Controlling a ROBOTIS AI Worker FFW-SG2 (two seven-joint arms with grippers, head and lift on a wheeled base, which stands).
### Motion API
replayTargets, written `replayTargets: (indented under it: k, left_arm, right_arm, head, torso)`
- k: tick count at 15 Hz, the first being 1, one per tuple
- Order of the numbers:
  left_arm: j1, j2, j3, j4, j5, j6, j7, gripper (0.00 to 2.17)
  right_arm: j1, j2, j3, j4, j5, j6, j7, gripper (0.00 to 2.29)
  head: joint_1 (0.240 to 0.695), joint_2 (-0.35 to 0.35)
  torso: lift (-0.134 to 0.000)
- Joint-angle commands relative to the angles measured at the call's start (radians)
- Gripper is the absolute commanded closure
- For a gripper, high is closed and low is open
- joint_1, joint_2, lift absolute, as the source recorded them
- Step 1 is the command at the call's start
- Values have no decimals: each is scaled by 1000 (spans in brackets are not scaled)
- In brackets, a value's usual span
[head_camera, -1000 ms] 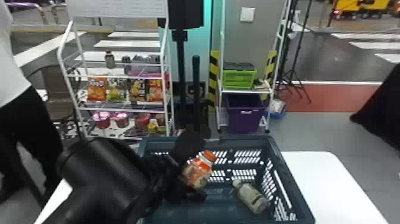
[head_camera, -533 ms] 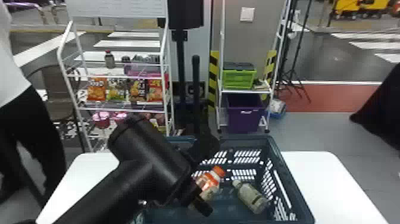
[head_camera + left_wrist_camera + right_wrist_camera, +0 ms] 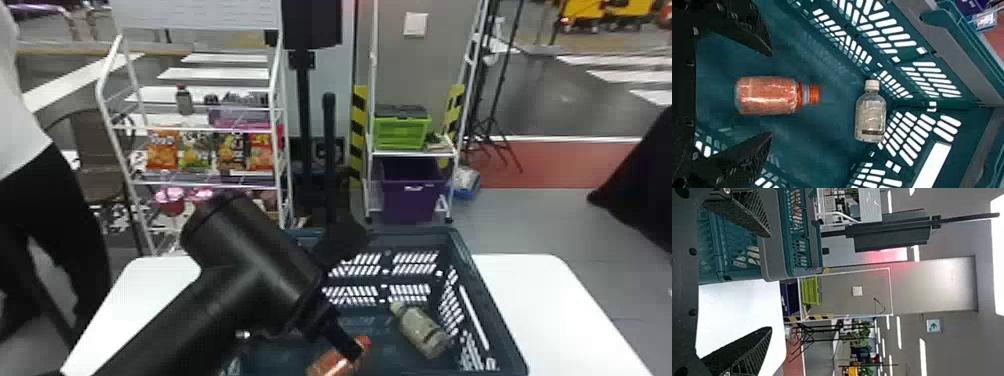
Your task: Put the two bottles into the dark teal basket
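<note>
Both the orange bottle and the pale bottle lie in the basket; the left gripper has fingers spread clear of the former, likely to release it; the right gripper is spread too.

A white table with rounded far corners — beyond it, a white shelf rack of snacks, a brown chair, grey wall and grey floor.

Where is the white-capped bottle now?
In the head view, the white-capped bottle lies on its side in the basket, near the right wall, right of the orange bottle.
</note>
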Motion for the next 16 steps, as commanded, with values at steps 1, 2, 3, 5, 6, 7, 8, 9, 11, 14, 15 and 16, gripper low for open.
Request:
replayTargets:
  k: [1, 2, 3, 5, 6, 7, 8, 9, 11, 14, 15, 16]
  left_arm:
    - [41, 11, 93, -72, 12, 0, 18, 70]
    - [80, 21, 163, -127, 38, 0, 59, 83]
    - [130, 34, 248, -195, 87, -3, 125, 124]
    - [236, 55, 381, -331, 166, -34, 231, 164]
    - [284, 71, 429, -393, 201, -55, 262, 184]
    - [347, 83, 478, -457, 235, -113, 296, 194]
    - [402, 95, 511, -515, 242, -153, 326, 198]
    - [468, 106, 557, -581, 267, -190, 351, 205]
    - [591, 126, 639, -710, 302, -236, 395, 205]
    - [779, 129, 780, -862, 364, -325, 434, 208]
    - [851, 126, 821, -879, 374, -417, 437, 208]
    - [933, 123, 850, -879, 373, -574, 452, 208]
  right_arm:
    - [-2, -1, 0, 0, 0, -1, 2, 33]
    - [-3, 1, -1, 0, -1, -1, 11, 33]
    - [-3, 1, -3, 0, -3, -1, 12, 33]
    - [-3, -1, -8, -2, -5, 2, 14, 33]
    - [-3, -1, -11, -3, -5, 5, 14, 33]
    - [-3, -2, -12, -5, -5, 5, 15, 33]
    - [-6, -4, -14, -6, -6, 8, 17, 33]
    - [-9, -5, -14, -6, -6, 14, 18, 33]
    - [-15, -10, -15, -6, -6, 30, 26, 33]
    - [-29, -21, -15, -5, -6, 54, 35, 33]
    - [-37, -22, -17, -5, -8, 60, 44, 33]
    - [-41, -22, -18, -6, -8, 70, 52, 33]
  head:
    - [499, 0]
    - [499, 0]
    - [499, 0]
    - [499, 0]
    - [499, 0]
    - [499, 0]
    - [499, 0]
    - [499, 0]
    - [499, 0]
    - [499, 0]
    - [499, 0]
    - [499, 0]
  torso:
    - [0]
    - [0]
    - [0]
    - [0]
    - [0]
    - [0]
    - [0]
    - [0]
    - [0]
    - [0]
    - [0]
    - [0]
